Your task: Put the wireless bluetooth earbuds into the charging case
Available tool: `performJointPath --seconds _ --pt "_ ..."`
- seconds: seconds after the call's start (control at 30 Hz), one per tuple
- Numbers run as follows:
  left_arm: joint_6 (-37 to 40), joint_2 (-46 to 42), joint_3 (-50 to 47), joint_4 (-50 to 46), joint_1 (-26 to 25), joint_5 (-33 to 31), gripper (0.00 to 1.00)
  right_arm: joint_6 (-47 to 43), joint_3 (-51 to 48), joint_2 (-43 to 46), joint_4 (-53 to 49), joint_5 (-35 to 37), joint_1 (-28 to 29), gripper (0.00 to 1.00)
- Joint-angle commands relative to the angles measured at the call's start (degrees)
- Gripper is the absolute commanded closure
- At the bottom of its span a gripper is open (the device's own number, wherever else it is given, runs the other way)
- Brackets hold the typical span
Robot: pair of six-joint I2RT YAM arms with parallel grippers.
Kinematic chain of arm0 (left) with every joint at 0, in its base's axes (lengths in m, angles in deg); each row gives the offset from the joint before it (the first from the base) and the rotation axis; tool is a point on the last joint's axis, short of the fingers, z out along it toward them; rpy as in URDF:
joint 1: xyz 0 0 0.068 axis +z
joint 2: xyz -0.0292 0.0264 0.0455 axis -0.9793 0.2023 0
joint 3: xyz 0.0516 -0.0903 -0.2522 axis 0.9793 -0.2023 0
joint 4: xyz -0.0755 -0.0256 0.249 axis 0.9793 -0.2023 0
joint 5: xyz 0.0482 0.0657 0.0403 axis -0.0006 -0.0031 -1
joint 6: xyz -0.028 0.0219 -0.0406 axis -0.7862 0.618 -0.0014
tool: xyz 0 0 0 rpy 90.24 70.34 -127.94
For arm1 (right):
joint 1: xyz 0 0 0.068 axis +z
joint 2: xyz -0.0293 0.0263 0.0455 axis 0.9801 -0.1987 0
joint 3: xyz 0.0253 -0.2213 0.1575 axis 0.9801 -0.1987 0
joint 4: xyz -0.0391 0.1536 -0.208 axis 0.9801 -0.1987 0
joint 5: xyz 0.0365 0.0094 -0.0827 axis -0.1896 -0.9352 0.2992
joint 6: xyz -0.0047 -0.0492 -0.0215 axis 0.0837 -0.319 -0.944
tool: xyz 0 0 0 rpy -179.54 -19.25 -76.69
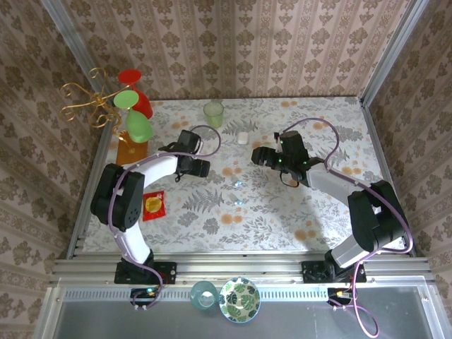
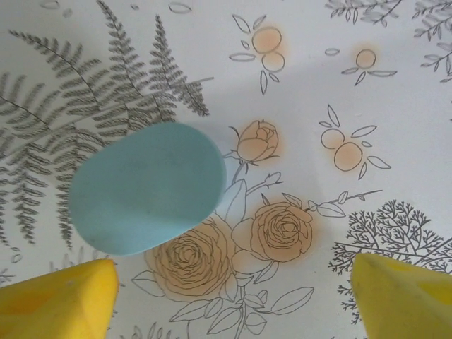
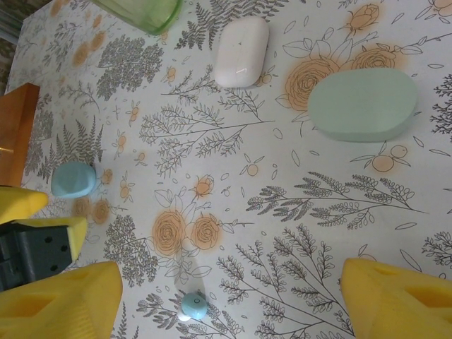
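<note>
A closed light blue charging case (image 2: 148,187) lies on the flowered tablecloth just ahead of my left gripper (image 2: 233,272), which is open, its yellow fingertips (image 2: 63,300) wide apart with nothing between them. The same blue case (image 3: 73,179) shows at the left of the right wrist view, beside the left gripper's fingers. My right gripper (image 3: 229,275) is open above bare cloth. One light blue earbud (image 3: 194,305) lies just short of its left finger. From above, two tiny blue earbuds (image 1: 236,182) (image 1: 239,201) lie between the left gripper (image 1: 200,168) and the right gripper (image 1: 260,157).
A closed white case (image 3: 242,51) and a closed pale green case (image 3: 362,104) lie further out. A green cup (image 1: 213,113) stands at the back. A gold stand with red and green glasses (image 1: 131,106) and an orange box (image 1: 131,150) are at the left, with a red packet (image 1: 153,205) in front of them.
</note>
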Motion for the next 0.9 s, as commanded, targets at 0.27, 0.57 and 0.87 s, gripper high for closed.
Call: performJointPath --seconds 0.27,0.57,0.87 --pt "4.44 5.80 8.29 -3.93 4.00 0.76 0.05 -0.30 -0.76 -0.06 0.80 -0.74 0.02 0.19" --pt "3.30 8.42 10.19 -5.60 3.31 2.10 0.25 -0.51 -0.42 -0.42 0.44 -0.57 0.05 0.19" --pt "3.33 9.34 10.41 -7.09 2.08 2.83 0.36 -0.43 -0.99 -0.23 0.44 -0.51 0.02 0.19"
